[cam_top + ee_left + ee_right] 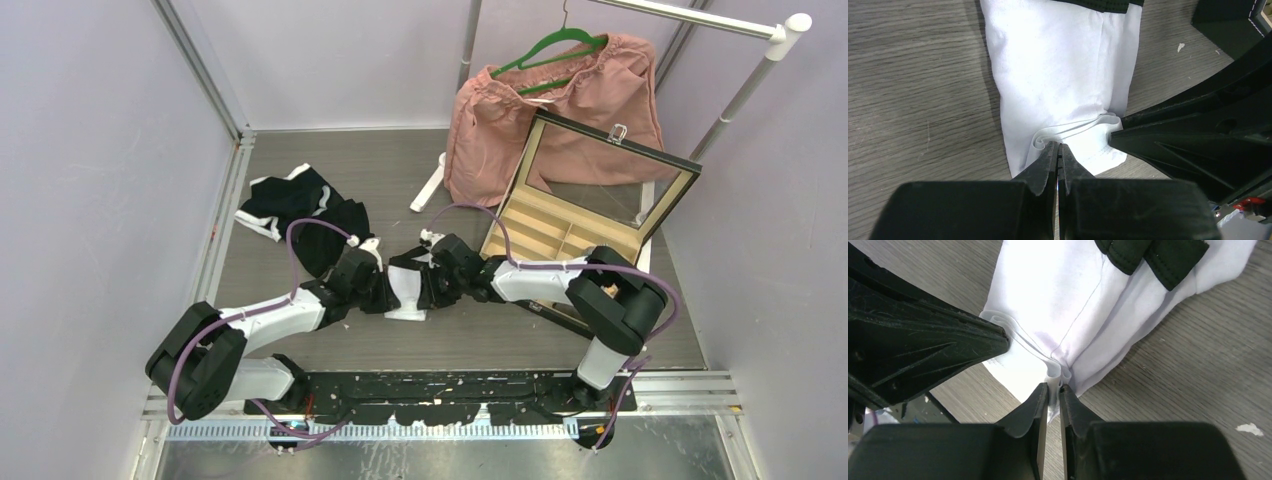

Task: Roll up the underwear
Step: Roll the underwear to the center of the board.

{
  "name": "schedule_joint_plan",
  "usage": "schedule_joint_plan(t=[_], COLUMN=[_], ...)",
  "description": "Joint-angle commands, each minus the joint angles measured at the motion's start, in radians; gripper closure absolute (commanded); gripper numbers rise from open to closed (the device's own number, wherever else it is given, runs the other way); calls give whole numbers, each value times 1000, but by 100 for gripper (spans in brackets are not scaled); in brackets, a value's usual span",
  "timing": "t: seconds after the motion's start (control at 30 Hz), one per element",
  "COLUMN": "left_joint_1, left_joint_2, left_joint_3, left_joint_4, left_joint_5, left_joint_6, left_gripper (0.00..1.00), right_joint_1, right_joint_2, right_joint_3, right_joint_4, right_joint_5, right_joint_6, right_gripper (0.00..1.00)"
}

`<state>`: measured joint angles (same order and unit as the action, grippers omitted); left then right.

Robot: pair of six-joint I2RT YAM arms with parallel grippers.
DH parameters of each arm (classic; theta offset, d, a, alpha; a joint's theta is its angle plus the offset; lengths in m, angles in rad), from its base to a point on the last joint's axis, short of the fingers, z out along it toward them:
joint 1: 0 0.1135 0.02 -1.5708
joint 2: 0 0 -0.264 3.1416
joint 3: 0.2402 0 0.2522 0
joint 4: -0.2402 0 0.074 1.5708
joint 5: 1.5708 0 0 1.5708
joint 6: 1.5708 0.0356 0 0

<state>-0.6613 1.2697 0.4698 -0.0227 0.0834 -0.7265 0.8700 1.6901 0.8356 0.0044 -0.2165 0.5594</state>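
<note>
The white underwear [408, 290] with a black waistband [1148, 255] lies flat on the wooden table between my two grippers. Its near edge is gathered into a small raised fold [1073, 127]. My left gripper [1058, 145] is shut, its tips pinching the left end of that fold. At the right end, my right gripper [1053, 386] is shut on the fold, white cloth showing between its fingers. In the top view, the left gripper [380, 287] and the right gripper [437, 285] face each other across the garment. Other, mainly black underwear [300, 210] lies heaped at the back left.
An open box with compartments [560, 230] stands just behind the right arm. A pink garment on a green hanger [560, 110] hangs from a white rack [745, 85] at the back right, and the rack's foot [430, 188] reaches onto the table.
</note>
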Motion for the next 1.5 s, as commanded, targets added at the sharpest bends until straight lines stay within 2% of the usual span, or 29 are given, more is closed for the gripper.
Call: schedule_joint_plan(t=[0.0, 0.23, 0.4, 0.53, 0.73, 0.97, 1.07, 1.17, 1.33, 1.37, 1.47], left_joint_1=[4, 4, 4, 4, 5, 5, 5, 5, 5, 5, 5], left_joint_2=[8, 3, 2, 2, 8, 8, 10, 15, 20, 19, 12], left_joint_3=[-37, -42, -45, -45, -43, -40, -40, -38, -36, -36, -39], left_joint_4=[-96, -96, -95, -95, -96, -95, -96, -95, -96, -96, -98], left_joint_5=[-56, -54, -54, -54, -57, -59, -57, -54, -54, -53, -53], left_joint_6=[25, 21, 19, 18, 19, 19, 21, 22, 21, 21, 21], left_gripper=[99, 99, 99, 99, 99, 99, 99, 99, 99, 99, 99], right_joint_1=[47, 171, 245, 266, 264, 255, 255, 256, 286, 298, 341], right_joint_2=[34, 87, 127, 126, -16, -135, -207, -300, -400, -399, -375], right_joint_3=[31, 56, 42, 16, -24, -7, -30, -91, -288, -298, -271], right_joint_4=[-229, -341, -335, -297, -234, -263, -207, -71, 383, 428, 425], right_joint_5=[194, 494, 625, 646, 662, 686, 642, 582, 407, 373, 279], right_joint_6=[-52, -93, -95, -81, -76, -108, -203, -352, -707, -801, -965], right_gripper=[81, 81, 71, 65, 53, 51, 50, 48, 48, 48, 46])
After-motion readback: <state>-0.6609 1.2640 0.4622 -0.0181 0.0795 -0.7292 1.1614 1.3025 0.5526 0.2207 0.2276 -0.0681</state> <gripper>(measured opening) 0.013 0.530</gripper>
